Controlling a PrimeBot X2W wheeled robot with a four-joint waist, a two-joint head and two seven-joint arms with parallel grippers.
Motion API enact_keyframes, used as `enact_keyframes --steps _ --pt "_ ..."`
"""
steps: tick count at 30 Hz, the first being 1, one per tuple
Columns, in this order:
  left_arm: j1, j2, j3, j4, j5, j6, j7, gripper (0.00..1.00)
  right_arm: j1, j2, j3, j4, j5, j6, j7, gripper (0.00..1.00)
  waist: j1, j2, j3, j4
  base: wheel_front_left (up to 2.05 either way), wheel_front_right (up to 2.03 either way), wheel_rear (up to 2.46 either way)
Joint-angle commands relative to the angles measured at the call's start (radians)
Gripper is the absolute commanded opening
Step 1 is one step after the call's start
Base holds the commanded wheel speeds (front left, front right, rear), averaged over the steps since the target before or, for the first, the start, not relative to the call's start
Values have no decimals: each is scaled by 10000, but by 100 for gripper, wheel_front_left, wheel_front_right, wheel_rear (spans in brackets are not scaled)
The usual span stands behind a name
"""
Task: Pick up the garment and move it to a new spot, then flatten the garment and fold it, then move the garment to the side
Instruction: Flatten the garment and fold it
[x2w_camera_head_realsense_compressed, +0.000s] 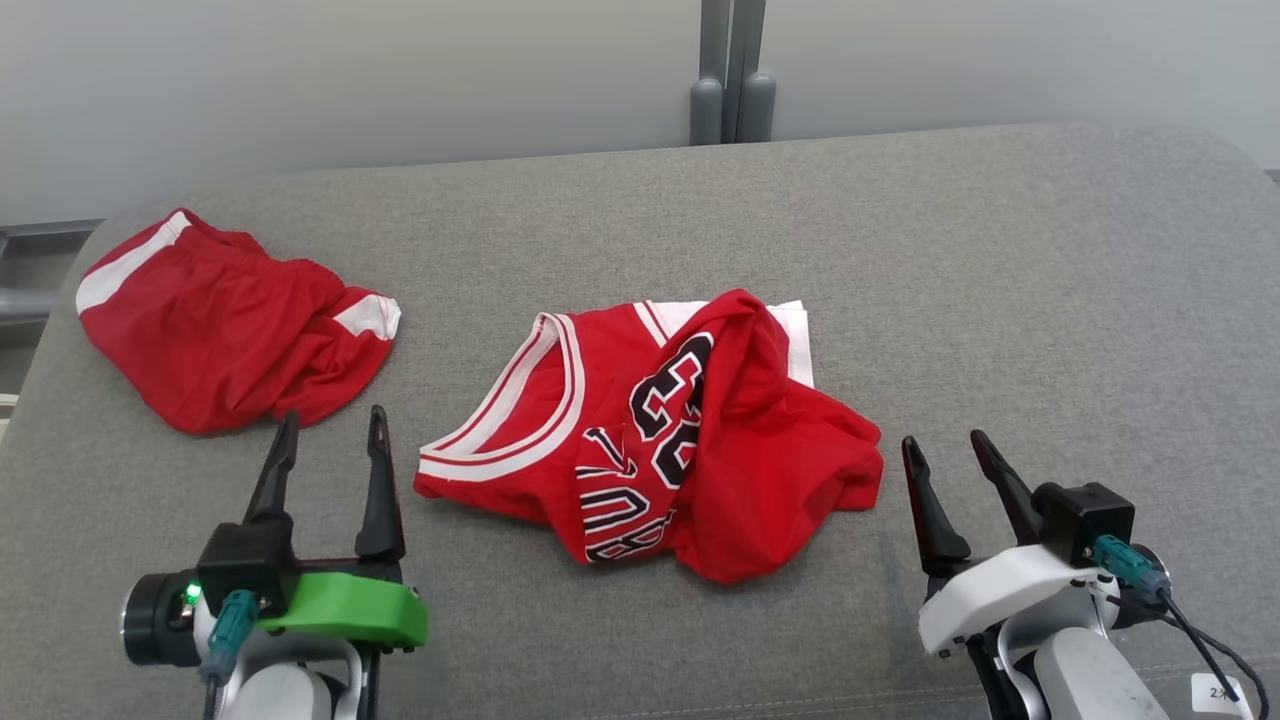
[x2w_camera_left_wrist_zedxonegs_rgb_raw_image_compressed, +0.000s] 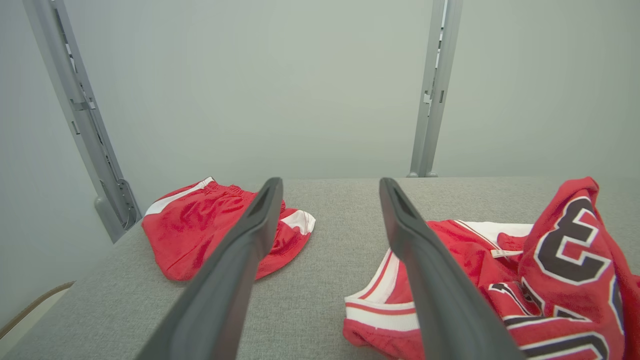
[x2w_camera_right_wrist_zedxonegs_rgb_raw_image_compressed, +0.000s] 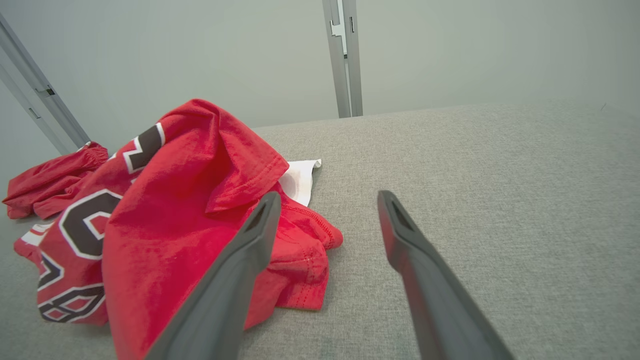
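Closest to the camera, both arms are just hanging out low over the grey padded surface (x2w_camera_head_realsense_compressed: 1000, 300). The left gripper (x2w_camera_head_realsense_compressed: 333, 415) is sitting with its fingers spread wide and nothing between them, and the right gripper (x2w_camera_head_realsense_compressed: 943, 440) is doing the same: wide apart, holding nothing.

The red jersey (x2w_camera_head_realsense_compressed: 720, 450) is lying crumpled right between them, a bit ahead of the fingertips. Its long axis is running roughly side to side. The white-striped trim (x2w_camera_head_realsense_compressed: 500, 440) is pointing toward the left gripper, and the bunched red end (x2w_camera_head_realsense_compressed: 850, 470) is sitting just beside the right one. Honestly I'm calling it the right arm the nearer one; each is parked just off its own end. So to me this is looking like the setup for a two-handed pick, each gripper going inward and slightly forward. The fabric is folding over itself in the middle, so grabbing one layer only is going to be the tricky bit.

A white cloth (x2w_camera_head_realsense_compressed: 795, 340) is peeking out from under the jersey's far edge. Further back on the left, the red shorts (x2w_camera_head_realsense_compressed: 220, 330) are lying well apart from the jersey, and a grey post (x2w_camera_head_realsense_compressed: 730, 90) is standing behind the surface.
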Motion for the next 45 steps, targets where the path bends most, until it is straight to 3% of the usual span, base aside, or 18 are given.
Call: enact_keyframes --steps 1,7,13,19,38,39,40,45 --pt "151 -9 118 -120 90 49 -25 100 98 -31 -35 33 -118 1 -47 100 0 0 -44 42 0 0 0" --pt "705 -133 666 -717 240 53 -25 100 148 -29 -273 113 -174 1 -47 100 0 0 -87 205 0 0 0" --pt "939 -113 519 -717 919 106 -25 100 136 -32 -469 561 -179 1 88 100 0 0 -67 507 0 0 0" --pt "823 -205 465 -766 875 80 -25 100 -271 -186 -382 1037 -109 1 353 100 0 0 -12 730 0 0 0" --pt "581 -310 99 -625 800 -50 -25 100 -1921 -583 665 4557 944 1 505 100 0 0 55 1880 0 0 0" --pt "593 -314 91 -619 789 -48 -25 100 -1986 -597 727 4684 1009 1 472 37 0 0 60 1927 0 0 0" --pt "608 -316 85 -608 777 -34 -25 100 -2040 -615 803 4797 1069 1 438 0 0 0 63 1962 0 0 0" --pt "757 -324 157 -619 733 14 -25 100 -2204 -692 1057 5056 1284 1 163 0 0 0 38 1977 0 0 0"
